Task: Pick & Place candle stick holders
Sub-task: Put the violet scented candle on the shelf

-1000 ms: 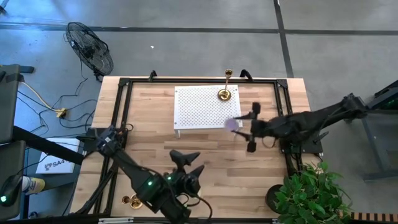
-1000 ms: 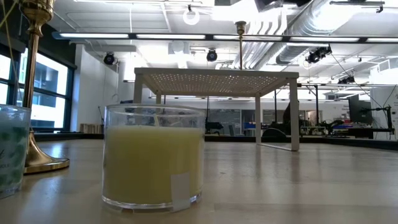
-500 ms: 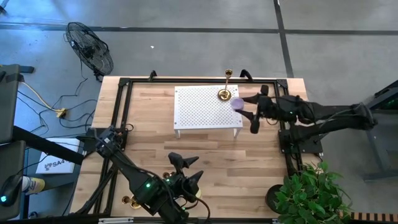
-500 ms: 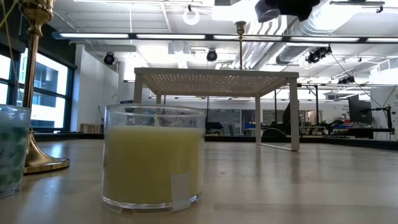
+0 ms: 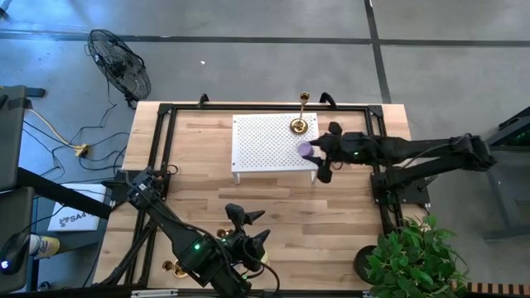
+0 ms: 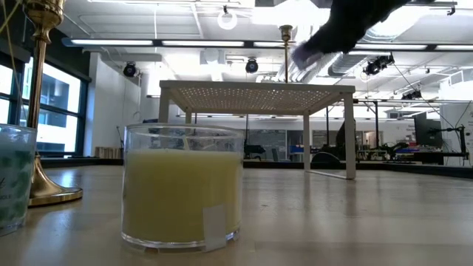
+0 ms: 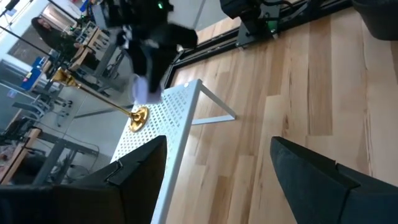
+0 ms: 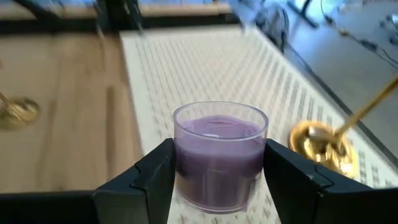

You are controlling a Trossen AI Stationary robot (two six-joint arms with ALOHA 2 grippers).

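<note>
One gold candle stick holder (image 5: 300, 124) with a tall slim stem stands by its round base on the white perforated stand (image 5: 265, 145); it also shows in the right wrist view (image 8: 320, 146). Another gold candle stick holder (image 5: 172, 266) stands on the table at the near left, its base (image 6: 55, 193) on the wood. My right gripper (image 5: 319, 153) is shut on a purple candle jar (image 8: 219, 155) over the stand's right side. My left gripper (image 7: 217, 168) waits open near the table's near edge, with nothing between its fingers. My right gripper pinches the purple candle jar by its glass side walls (image 8: 181, 163) between the two fingers. The fingers come from the table's right side, slanting a little downward. The jar stands upright and hangs clear above the stand's top (image 6: 303, 55).
A yellow candle jar (image 6: 182, 185) and a teal jar (image 6: 15, 177) stand on the wood by the near edge. A black frame (image 5: 161, 116) runs around the table. A fan (image 5: 120, 66) stands off the table, and a plant (image 5: 414, 257) stands on the table at the near right.
My right gripper has carried the purple candle jar from beside the stand's near right corner toward the far edge, then left and down over the stand's right side, rolling as it went. The jar has stayed upright.
</note>
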